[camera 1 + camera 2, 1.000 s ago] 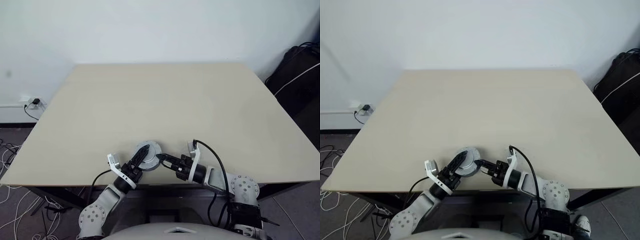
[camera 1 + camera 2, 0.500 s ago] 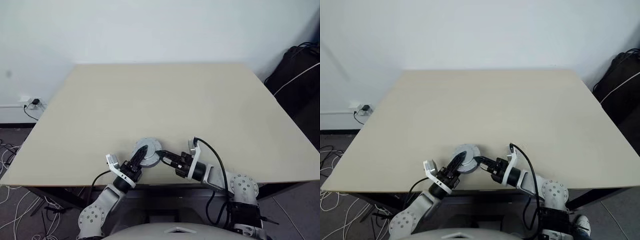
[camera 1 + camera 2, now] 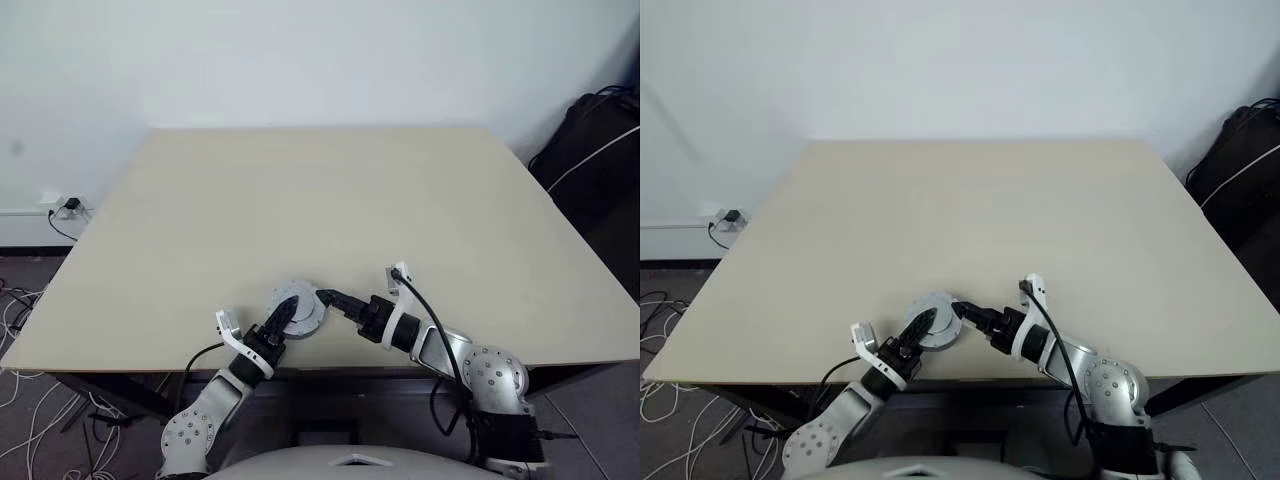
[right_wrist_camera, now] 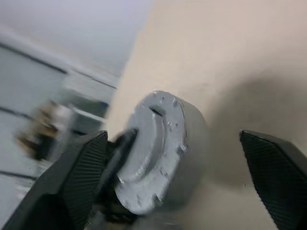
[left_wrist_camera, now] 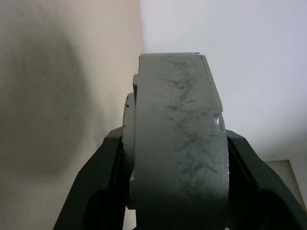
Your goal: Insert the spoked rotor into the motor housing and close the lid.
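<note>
Left wrist view: motor housing (image 5: 177, 143) clamped on edge between both fingers of left gripper (image 3: 283, 322). Right wrist view: right gripper (image 3: 328, 297) spread wide, empty, housing between its fingers without contact. Housing at 6 o'clock of surface (image 3: 320, 210), near front edge; right gripper at housing's 3 o'clock.

The motor housing (image 3: 296, 308) sits near the table's (image 3: 320, 210) front edge — between left gripper (image 3: 281, 322) and right gripper (image 3: 328, 298).

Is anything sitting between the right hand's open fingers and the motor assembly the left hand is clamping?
No. In the right wrist view, only bare table lies between the right hand and the closed motor housing, which the left hand grips.
</note>
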